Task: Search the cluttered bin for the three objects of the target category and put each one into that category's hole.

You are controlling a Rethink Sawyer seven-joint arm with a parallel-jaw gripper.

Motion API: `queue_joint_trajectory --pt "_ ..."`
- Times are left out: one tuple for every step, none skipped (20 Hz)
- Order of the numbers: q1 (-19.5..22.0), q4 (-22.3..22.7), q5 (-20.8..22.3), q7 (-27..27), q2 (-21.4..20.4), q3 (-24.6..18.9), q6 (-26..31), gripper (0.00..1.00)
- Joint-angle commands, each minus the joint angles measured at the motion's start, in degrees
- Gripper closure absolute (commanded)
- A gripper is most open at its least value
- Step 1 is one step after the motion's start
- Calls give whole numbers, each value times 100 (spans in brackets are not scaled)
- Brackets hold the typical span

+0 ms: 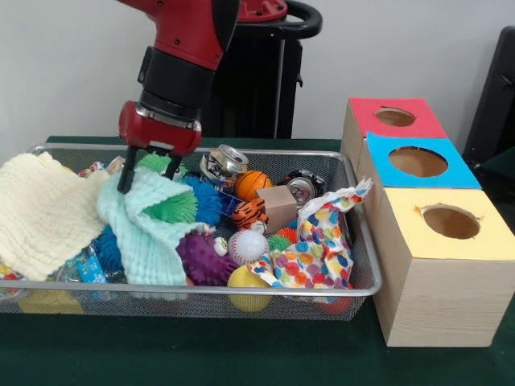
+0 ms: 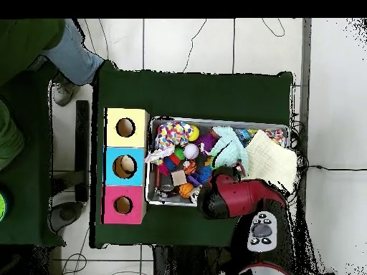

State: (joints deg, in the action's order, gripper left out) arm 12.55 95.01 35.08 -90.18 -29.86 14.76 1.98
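Note:
The bin [image 1: 201, 287] is a silver wire-mesh basket full of clutter; it also shows in the overhead view [image 2: 215, 122]. My gripper [image 1: 149, 173] hangs open over the bin's left part. Its dark fingers [image 1: 125, 178] straddle the top of a mint-green cloth [image 1: 145, 233], next to a green spiky ball [image 1: 170, 207]. The hole [image 1: 394, 117] in the red-topped wooden box is at the far right, apart from the gripper, and also shows in the overhead view [image 2: 122, 205]. In the overhead view the red arm head [image 2: 229, 197] hides the gripper.
A cream cloth [image 1: 40, 213] drapes over the bin's left end. The bin also holds an orange basketball [image 1: 253, 184], a baseball [image 1: 248, 246], a purple spiky ball [image 1: 201, 259], tin cans [image 1: 224, 163] and a dotted cloth [image 1: 322, 241]. Blue-topped [image 1: 418, 162] and yellow-topped [image 1: 451, 221] boxes stand nearer. A person's leg [image 2: 72, 61] shows.

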Motion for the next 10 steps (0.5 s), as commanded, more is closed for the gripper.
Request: queue_joint_trajectory --pt "424 -156 282 -32 285 -812 375 0" --pt "404 -169 256 -100 363 -829 341 0" --pt "385 -181 230 -167 441 -847 307 0" --pt "316 -220 205 -239 513 -802 265 0" --pt "203 -286 178 -323 587 -689 214 0" --pt "115 -346 162 -389 643 -589 149 0" --pt "40 -390 155 -421 670 -495 126 0" --pt "-35 -435 149 -454 696 -401 104 0" --pt "96 -323 155 -335 559 -552 270 0" --pt "227 -211 162 -216 421 -702 436 0"
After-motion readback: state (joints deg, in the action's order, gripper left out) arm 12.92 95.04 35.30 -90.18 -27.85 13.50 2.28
